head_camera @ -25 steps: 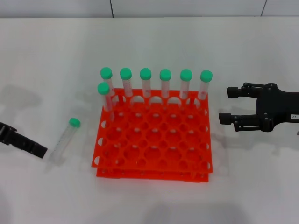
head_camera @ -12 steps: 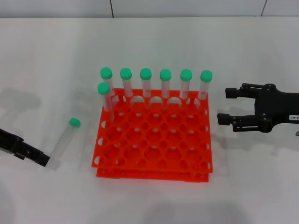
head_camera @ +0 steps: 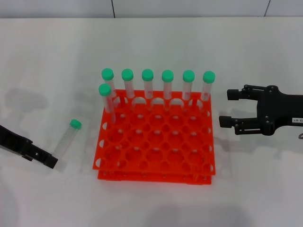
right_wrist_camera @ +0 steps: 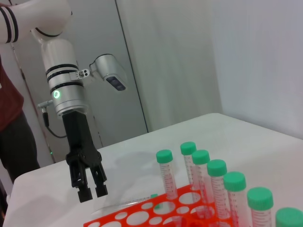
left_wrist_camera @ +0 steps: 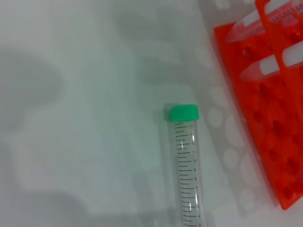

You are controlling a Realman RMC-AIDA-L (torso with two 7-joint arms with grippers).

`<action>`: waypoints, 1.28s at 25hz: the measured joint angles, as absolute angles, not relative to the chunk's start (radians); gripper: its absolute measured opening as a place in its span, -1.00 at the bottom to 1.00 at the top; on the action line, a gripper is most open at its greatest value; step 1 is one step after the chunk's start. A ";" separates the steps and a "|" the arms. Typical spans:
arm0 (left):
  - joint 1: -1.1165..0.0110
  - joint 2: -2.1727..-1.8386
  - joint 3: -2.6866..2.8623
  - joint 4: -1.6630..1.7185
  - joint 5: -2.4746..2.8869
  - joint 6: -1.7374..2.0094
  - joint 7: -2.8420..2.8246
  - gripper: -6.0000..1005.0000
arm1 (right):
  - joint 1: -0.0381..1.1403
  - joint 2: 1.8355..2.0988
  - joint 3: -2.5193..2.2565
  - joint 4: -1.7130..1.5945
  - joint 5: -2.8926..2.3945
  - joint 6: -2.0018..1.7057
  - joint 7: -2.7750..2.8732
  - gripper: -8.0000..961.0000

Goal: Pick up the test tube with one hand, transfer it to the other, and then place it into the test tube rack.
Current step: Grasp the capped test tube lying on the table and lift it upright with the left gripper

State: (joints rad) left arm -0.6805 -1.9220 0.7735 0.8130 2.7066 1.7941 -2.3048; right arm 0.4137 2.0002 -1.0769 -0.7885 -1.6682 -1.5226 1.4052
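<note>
The test tube (head_camera: 66, 138), clear with a green cap, lies on the white table left of the orange-red test tube rack (head_camera: 156, 171). It also shows in the left wrist view (left_wrist_camera: 188, 175), cap pointing away. My left gripper (head_camera: 50, 162) is low at the table's left, just beside the tube's bottom end and apart from it. The right wrist view shows this gripper (right_wrist_camera: 93, 192) with its fingers a little apart and empty. My right gripper (head_camera: 228, 107), black with a small white label, hovers open and empty just right of the rack.
Several identical green-capped tubes (head_camera: 147, 85) stand in the rack's back row and one (head_camera: 106, 97) in the row in front of it at the left. The rack's edge shows in the left wrist view (left_wrist_camera: 279, 151). Bare white table lies around the rack.
My left gripper has moved down toward the table, nearing the lying tube's bottom end. My right gripper has crept slightly left toward the rack. The tube has not moved.
</note>
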 joint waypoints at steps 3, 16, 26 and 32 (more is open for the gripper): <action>-0.684 -1.922 0.781 0.811 2.707 1.784 -2.304 0.70 | 0.410 2.000 -1.077 -0.788 -1.662 -1.524 1.403 0.72; -0.721 -1.943 0.817 0.762 2.727 1.736 -2.304 0.45 | 0.406 2.000 -1.065 -0.788 -1.658 -1.526 1.390 0.72; -0.727 -1.948 0.826 0.756 2.732 1.720 -2.303 0.46 | 0.406 2.000 -1.064 -0.789 -1.658 -1.531 1.387 0.72; -0.732 -1.952 0.847 0.744 2.733 1.720 -2.306 0.27 | 0.405 2.000 -1.063 -0.789 -1.658 -1.535 1.385 0.72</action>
State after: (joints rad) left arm -0.7323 -1.9520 0.8466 0.7438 2.7333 1.7201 -2.3058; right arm 0.4052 2.0002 -1.0629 -0.7885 -1.6582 -1.5354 1.3853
